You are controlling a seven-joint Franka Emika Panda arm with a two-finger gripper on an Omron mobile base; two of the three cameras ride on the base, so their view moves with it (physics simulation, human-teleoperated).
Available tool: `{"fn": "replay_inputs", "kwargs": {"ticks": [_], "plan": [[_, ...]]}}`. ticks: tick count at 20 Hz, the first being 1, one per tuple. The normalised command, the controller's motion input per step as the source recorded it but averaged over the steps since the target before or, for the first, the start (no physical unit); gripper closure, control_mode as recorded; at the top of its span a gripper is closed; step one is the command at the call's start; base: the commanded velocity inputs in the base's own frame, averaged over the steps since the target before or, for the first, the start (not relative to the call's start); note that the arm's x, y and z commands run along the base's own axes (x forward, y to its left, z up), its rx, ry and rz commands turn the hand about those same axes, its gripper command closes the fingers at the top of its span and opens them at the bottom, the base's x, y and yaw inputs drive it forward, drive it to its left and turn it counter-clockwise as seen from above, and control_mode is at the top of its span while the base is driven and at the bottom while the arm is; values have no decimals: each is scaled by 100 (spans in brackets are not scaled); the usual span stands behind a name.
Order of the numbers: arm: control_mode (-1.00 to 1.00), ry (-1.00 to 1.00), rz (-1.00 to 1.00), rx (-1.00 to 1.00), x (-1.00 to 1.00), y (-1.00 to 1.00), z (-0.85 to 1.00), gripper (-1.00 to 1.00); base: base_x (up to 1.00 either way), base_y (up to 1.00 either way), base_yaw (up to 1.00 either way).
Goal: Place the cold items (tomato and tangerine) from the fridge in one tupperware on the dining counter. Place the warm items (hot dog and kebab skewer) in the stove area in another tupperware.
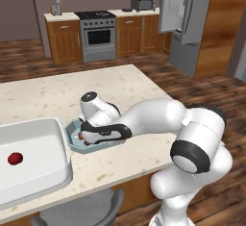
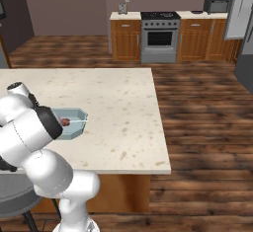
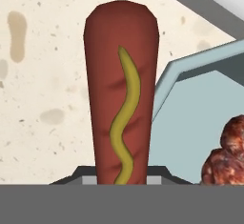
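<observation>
My gripper (image 1: 86, 136) is shut on the hot dog (image 3: 122, 94), a brown sausage with a wavy mustard line, low over the left edge of the pale teal tupperware (image 1: 73, 130) on the dining counter (image 1: 72, 93). In the hand view the hot dog rises between the fingertips (image 3: 78, 174), with the teal rim (image 3: 164, 82) to its right. The kebab skewer (image 3: 226, 151) lies inside that container (image 2: 74, 125). The tomato (image 1: 15, 158) sits in the large white tupperware (image 1: 33, 123) to the left. The tangerine is out of view.
Across the wooden floor stand the stove (image 1: 98, 32) between brown cabinets and the fridge (image 1: 185, 8) with its door open. A grey stool (image 1: 81, 210) is tucked under the counter's near edge. My own arm (image 2: 29, 127) hides the container's left part.
</observation>
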Motion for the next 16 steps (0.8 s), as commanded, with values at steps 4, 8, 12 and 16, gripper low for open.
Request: {"fn": "replay_inputs", "kwargs": {"ticks": [4,8,12,16], "plan": [[-100,7,0,0,0,0,-3,100,0,0,0],[-100,0,0,0,0,0,-8,100,0,0,0],[-100,0,0,0,0,0,-10,100,0,0,0],[-100,0,0,0,0,0,-9,100,0,0,0]]}}
